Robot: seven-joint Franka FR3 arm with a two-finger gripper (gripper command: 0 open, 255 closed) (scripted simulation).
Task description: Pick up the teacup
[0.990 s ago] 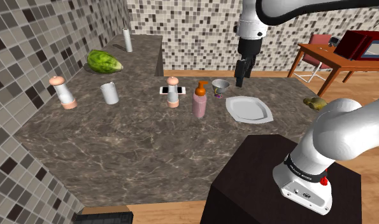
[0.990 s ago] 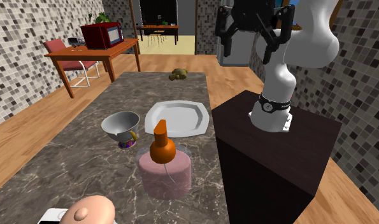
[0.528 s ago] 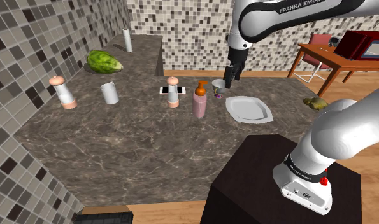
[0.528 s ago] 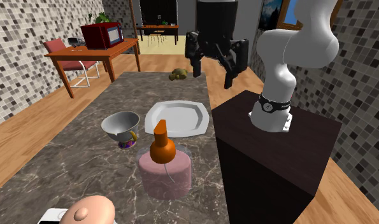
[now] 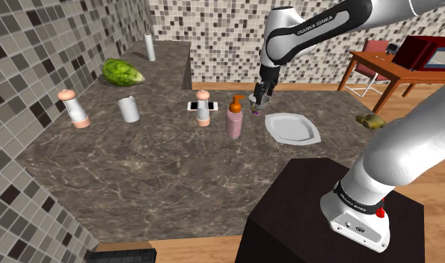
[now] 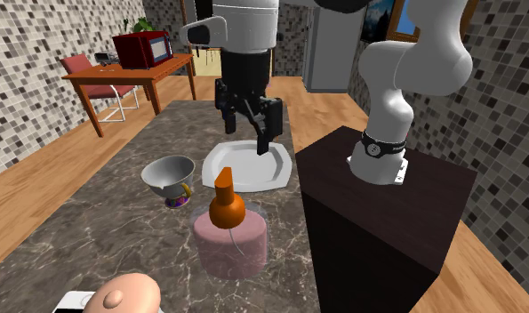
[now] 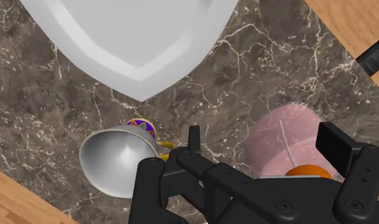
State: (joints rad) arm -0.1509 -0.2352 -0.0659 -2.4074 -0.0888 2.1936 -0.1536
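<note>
Teacup [image 6: 169, 174] is sitting upright on the marble counter [image 6: 111, 240], down below the gripper [image 6: 244, 132] and off to one side of it, not between the fingers. Fingers are spread wide with nothing in them.

The views really don't tell the same story. In the shoulder view the gripper [image 5: 259, 98] sits right in front of the teacup [image 5: 256, 110], so you only catch bits of the cup's bowl, rim and foot around the fingertips and it almost looks like contact. The second exterior view kills that idea: there's a clear gap, and the gripper hangs over the white plate [image 6: 253, 169], with the cup apart from it. The wrist view agrees, with the teacup [image 7: 114, 162] lying just outside one finger of the gripper [image 7: 251, 181]. The pink bottle with the orange pump [image 7: 280, 143] sits under the span between the fingers, nearer the other finger, and the plate [image 7: 130, 38] lies straight ahead.

Compared with half a second ago, the gripper has dropped a lot and swung away from the stand, toward the cup. Its fingers are spread just as wide. Cup, plate and bottle haven't budged.
</note>
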